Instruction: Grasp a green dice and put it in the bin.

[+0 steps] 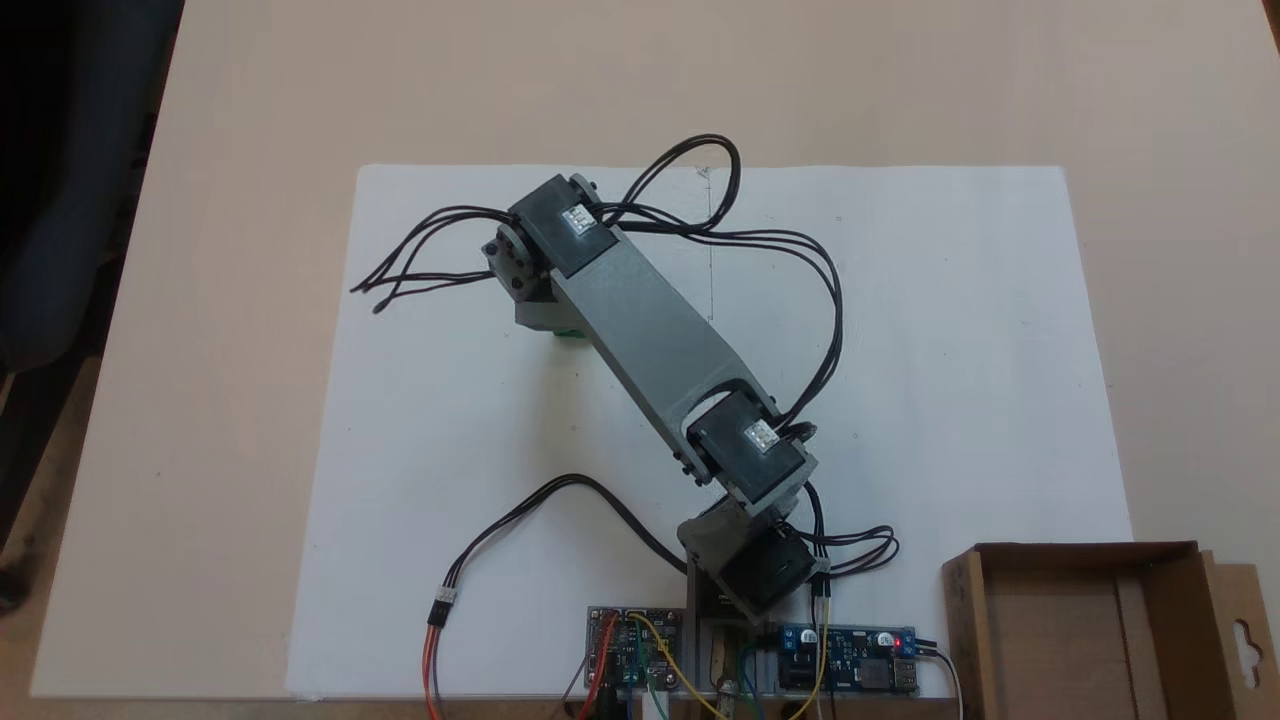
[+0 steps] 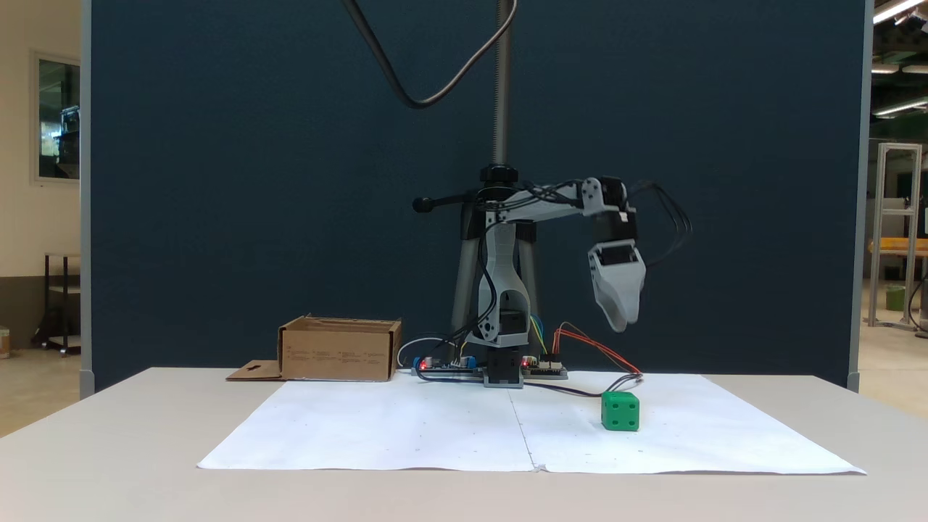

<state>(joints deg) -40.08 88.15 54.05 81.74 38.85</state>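
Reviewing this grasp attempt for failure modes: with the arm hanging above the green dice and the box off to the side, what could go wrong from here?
1. The end effector hangs above the green dice and looks slightly off-centre in a fixed view; a straight descent might clip an edge and push it away.
2. Seen from above, the arm hides nearly all of the dice, so alignment is hard to check.
3. The bin has low walls and sits beyond the circuit boards; a low carry could snag the wires.

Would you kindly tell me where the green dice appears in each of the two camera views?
Top-down fixed view: the green dice is a green sliver left of centre, mostly hidden under the arm's far end.
Front fixed view: the green dice sits right of centre on the white paper, below the raised claw.
Shared landmark: the bin, lower right from above, left from the front.
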